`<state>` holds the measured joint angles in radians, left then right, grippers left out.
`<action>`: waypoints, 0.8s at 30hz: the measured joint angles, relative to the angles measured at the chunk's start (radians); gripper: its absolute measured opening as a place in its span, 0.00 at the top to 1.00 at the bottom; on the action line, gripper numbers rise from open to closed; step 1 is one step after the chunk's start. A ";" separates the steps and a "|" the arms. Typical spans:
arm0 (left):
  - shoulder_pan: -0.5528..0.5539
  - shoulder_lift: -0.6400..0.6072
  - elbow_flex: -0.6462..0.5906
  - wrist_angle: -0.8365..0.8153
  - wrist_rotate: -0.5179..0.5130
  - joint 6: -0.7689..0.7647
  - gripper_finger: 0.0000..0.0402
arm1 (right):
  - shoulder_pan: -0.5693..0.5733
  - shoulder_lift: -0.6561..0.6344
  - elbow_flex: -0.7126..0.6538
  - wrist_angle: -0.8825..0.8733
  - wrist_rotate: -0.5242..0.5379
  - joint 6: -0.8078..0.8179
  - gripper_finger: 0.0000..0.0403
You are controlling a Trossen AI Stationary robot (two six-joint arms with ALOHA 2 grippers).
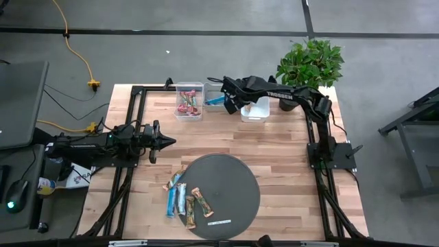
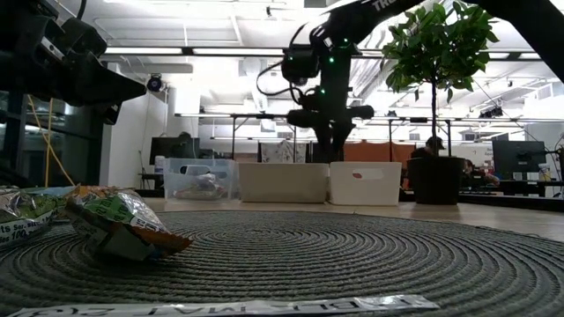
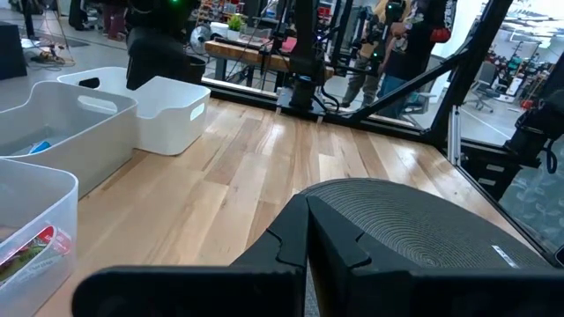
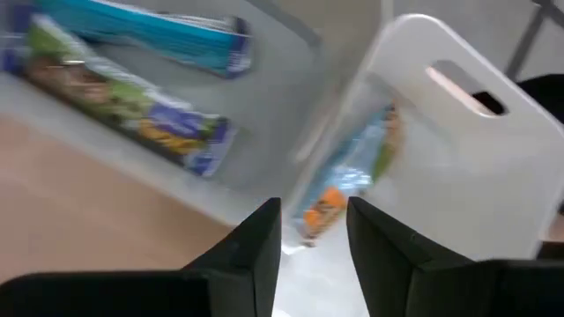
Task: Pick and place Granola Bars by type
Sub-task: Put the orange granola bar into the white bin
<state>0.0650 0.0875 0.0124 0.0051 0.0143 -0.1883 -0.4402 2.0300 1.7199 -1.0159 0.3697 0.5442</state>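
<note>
sorting bars into bins: right arm is over the far bins

you have a wooden tabletop (image 1: pixel 288 147) with a big round dark mat (image 1: pixel 230 185) near the front. on the mat's left edge lie the granola bars (image 1: pixel 182 199) you still have to sort: blue ones and brown-orange-green ones, close together. a thin white label strip (image 1: pixel 219 221) lies on the mat too; leave it.

at the far side stand three bins in a row. the clear bin (image 1: pixel 188 101) on the left holds red-pink bars. the middle bin (image 1: pixel 214 96) holds a blue bar. the white bin (image 1: pixel 255 110) is on the right.

your right gripper (image 4: pixel 313 231) hangs just above the middle and white bins. its jaws are apart with nothing between them. a brown-orange bar (image 4: pixel 348 180) lies in the white bin right below.

your left gripper (image 1: pixel 164 141) waits over the tabletop's left side, jaws together.

i think a drop is done. lift straight up first so you don't bump a bin wall. then go to the mat, pick one bar at the edge of the group, and grab it across its thin side.
</note>
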 joint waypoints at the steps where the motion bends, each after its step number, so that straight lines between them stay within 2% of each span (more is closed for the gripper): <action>1: 0.000 0.000 0.000 0.000 0.000 0.000 1.00 | 0.008 -0.001 0.000 0.009 -0.006 0.000 0.72; 15: 0.000 0.000 0.000 0.000 0.000 0.000 1.00 | 0.128 -0.098 0.000 0.149 -0.074 0.009 0.72; 24: 0.000 0.000 0.000 0.000 0.000 0.000 1.00 | 0.216 -0.148 0.000 0.242 -0.173 0.033 0.72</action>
<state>0.0650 0.0872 0.0124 0.0055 0.0143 -0.1886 -0.2245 1.8816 1.7203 -0.7742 0.1968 0.5767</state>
